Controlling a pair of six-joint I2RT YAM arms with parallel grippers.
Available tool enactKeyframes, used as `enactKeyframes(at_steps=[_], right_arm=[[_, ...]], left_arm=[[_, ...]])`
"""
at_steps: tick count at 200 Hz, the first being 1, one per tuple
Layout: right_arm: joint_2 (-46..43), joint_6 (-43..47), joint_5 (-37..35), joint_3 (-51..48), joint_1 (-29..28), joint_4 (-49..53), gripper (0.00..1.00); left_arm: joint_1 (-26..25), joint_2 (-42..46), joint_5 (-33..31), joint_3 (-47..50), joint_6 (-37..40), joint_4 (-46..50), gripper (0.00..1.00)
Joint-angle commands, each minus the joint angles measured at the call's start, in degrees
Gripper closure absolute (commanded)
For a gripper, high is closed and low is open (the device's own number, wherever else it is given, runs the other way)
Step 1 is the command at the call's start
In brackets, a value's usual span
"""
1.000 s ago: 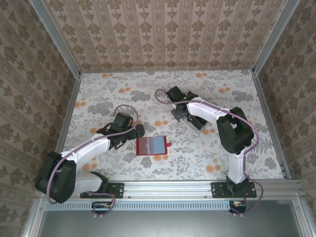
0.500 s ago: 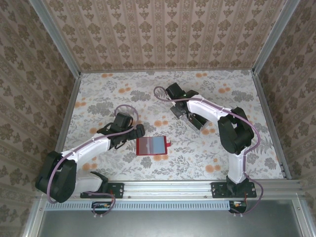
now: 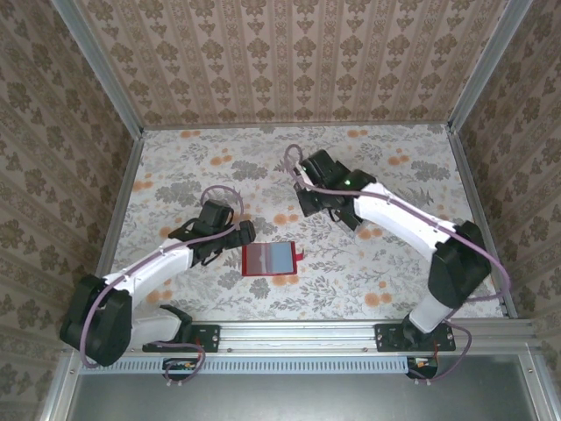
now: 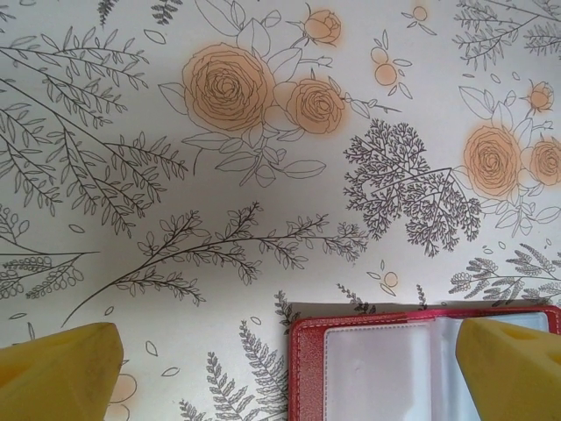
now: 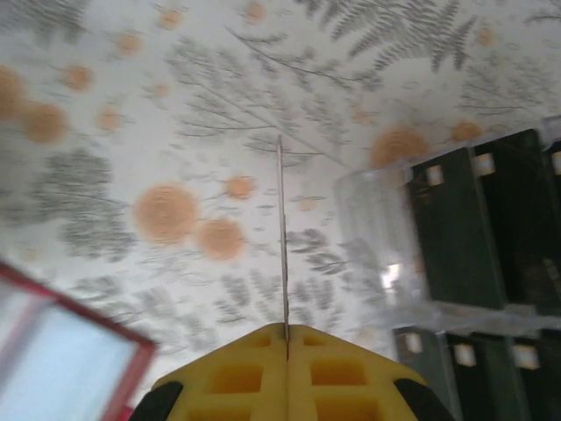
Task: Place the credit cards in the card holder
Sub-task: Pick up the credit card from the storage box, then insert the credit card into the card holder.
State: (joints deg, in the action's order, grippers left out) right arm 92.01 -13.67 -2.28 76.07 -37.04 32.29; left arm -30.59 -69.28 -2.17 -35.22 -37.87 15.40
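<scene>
**Slip and skid risks building**

The credit card (image 5: 282, 219) is riding edge-on in the closed right gripper (image 5: 287, 338), at 1 o'clock of the card holder (image 3: 267, 259), which is lying open on the tabletop (image 3: 193, 167). The left gripper (image 3: 241, 236) is gaping at its 10 o'clock, pinning nothing. The holder may be skidding once pushed, the thin card twisting.

Floral tabletop (image 3: 193, 167), patterned papered walls (image 3: 298, 61)

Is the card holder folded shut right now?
No, the card holder lies open, its clear inner pockets facing up inside the red border.
</scene>
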Motion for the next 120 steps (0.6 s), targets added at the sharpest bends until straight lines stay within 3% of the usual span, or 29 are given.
enactKeyframes(at_steps=[1,14,44,120], right_arm=[[-3.36,-18.97,12.73,-10.02,-0.64,-12.65,1.00],[-4.43,-26.13,15.97,-16.05,-1.59,-21.56,1.00],[-4.04,-36.39,15.45,-24.31,-6.43,-34.28,1.00],[-1.40,-44.66,10.99,-30.19,-13.65,-43.20,1.00]], left_arm=[[0.36,1.81,-1.21,1.29,1.62,3.75,0.00],[0.35,2.44,-1.25,1.77,1.81,4.29,0.00],[0.18,3.53,-1.46,2.35,2.49,5.73,0.00],[-0.77,2.74,-2.35,2.53,2.89,6.95,0.00]])
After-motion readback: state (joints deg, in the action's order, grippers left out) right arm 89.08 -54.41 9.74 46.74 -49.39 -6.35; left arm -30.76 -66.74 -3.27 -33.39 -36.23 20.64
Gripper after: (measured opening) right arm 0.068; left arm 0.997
